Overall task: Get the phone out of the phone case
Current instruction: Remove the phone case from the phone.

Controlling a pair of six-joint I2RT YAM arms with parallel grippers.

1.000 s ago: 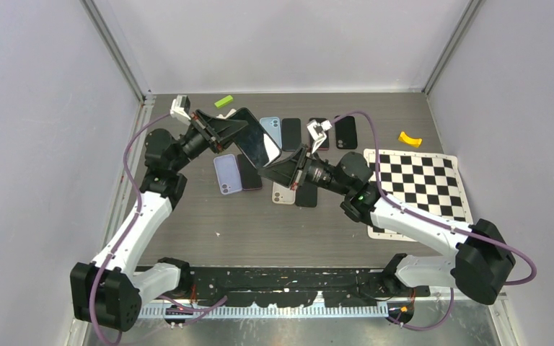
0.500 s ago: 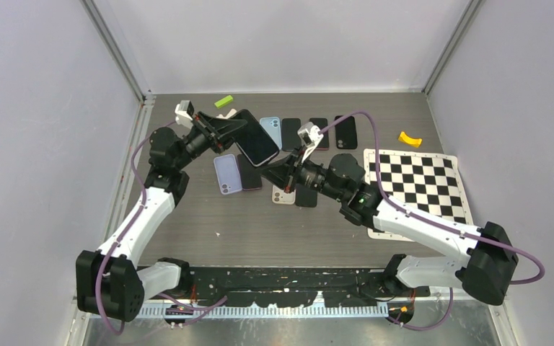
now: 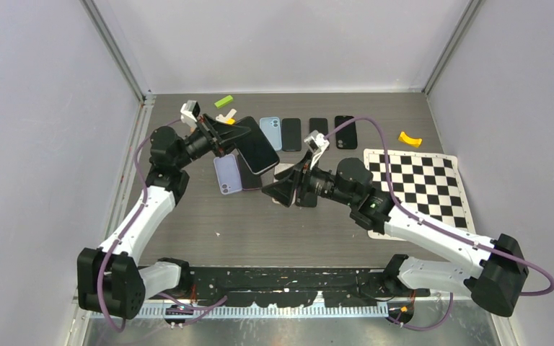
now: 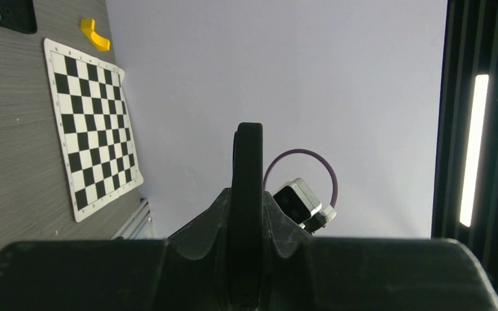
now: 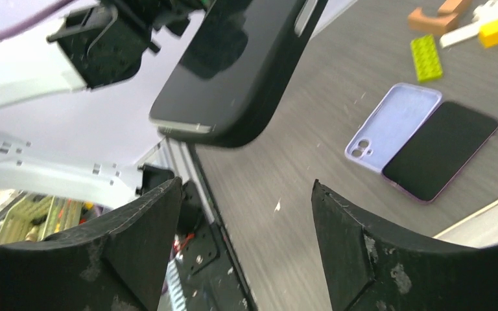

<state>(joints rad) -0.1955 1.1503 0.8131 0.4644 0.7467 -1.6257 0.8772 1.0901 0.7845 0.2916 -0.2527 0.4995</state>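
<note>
Left claw [image 3: 232, 134] is clamped on the black smartphone in its black soft case [image 3: 257, 148] and holds it up off the dark wood-grain table [image 3: 209, 216]. In the left wrist view the phone is edge-on, pinched flat between both fingers and sticking straight out ahead of the claw. So the long axis runs away from the left claw, and its free end points toward the right claw [image 3: 280, 193].

Right claw fingers are wide apart with nothing between them. From this claw the phone is ahead, up and a bit left. It is close but apart, with no contact. The free rounded corner hangs just beyond the left fingertip [image 5: 168, 194] and is outside the gap. A pale strip shows along that lower edge. Can't tell if it's the phone lifting out of the case or just glare.

Well beyond the right claw, a lilac empty case [image 5: 394, 126] and a dark bare phone [image 5: 441, 150] lie side by side on the table, touching. They play no part here.

Judgement: phone not out yet, the task is mid-way at best. The right claw is the only free one and the nearer to the free end. The next move depends on lining its gap up with that diagonal long axis, so it can take the case lip or corner while the left claw anchors the other end. The risk is closing on both phone and case together.
</note>
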